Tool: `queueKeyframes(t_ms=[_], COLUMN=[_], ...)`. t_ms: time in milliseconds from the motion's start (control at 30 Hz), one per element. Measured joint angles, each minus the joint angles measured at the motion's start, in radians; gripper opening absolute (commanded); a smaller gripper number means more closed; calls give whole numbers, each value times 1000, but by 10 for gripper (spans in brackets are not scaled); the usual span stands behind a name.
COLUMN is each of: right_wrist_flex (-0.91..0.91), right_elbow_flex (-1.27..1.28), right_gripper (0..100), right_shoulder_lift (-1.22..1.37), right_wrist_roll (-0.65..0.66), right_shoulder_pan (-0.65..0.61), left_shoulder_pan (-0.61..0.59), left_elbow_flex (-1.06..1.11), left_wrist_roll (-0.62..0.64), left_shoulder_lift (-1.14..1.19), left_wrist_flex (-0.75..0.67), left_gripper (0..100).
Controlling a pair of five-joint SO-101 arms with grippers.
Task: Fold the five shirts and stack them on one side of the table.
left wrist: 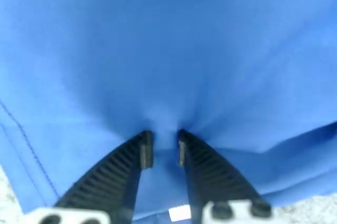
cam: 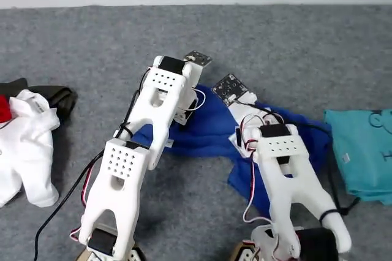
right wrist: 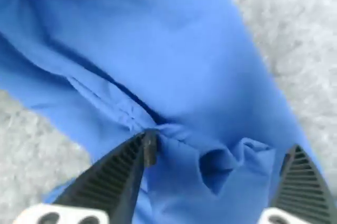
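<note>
A blue shirt (cam: 208,133) lies crumpled on the grey table (cam: 275,46) between the two arms. My left gripper (left wrist: 162,148) is pressed down into it, shut on a puckered pinch of the blue shirt (left wrist: 168,50). My right gripper (right wrist: 221,153) stands open just above the blue shirt (right wrist: 158,50), with a raised fold and a seam between its fingers. In the high view the left arm (cam: 162,98) leans over the shirt's left part and the right arm (cam: 278,151) covers its right part.
A folded teal shirt (cam: 361,151) lies at the right edge. At the left edge a white shirt (cam: 24,144) lies crumpled beside a black one (cam: 58,97) and a bit of red cloth (cam: 3,109). Bare grey table stretches along the back.
</note>
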Motion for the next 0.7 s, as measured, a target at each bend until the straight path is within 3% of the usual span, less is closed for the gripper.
queueKeyframes(t_ms=[200,400,567,700], right_wrist_flex=[29,402,698,790], right_elbow_flex=[-21,-183,-201,-138], right_gripper=[372,372,371,371], right_shoulder_lift=[60,-75,-112,-114], right_wrist_roll=[0,14,203,338], right_shoulder_pan=[-11,-17,-12,15], left_shoulder_pan=[0,0,0,0], left_elbow_flex=[0,0,0,0], left_wrist_roll=[0,0,0,0], left_shoulder_lift=[0,2,2,2], left_wrist_flex=[0,0,0,0], left_gripper=[98,98,98,98])
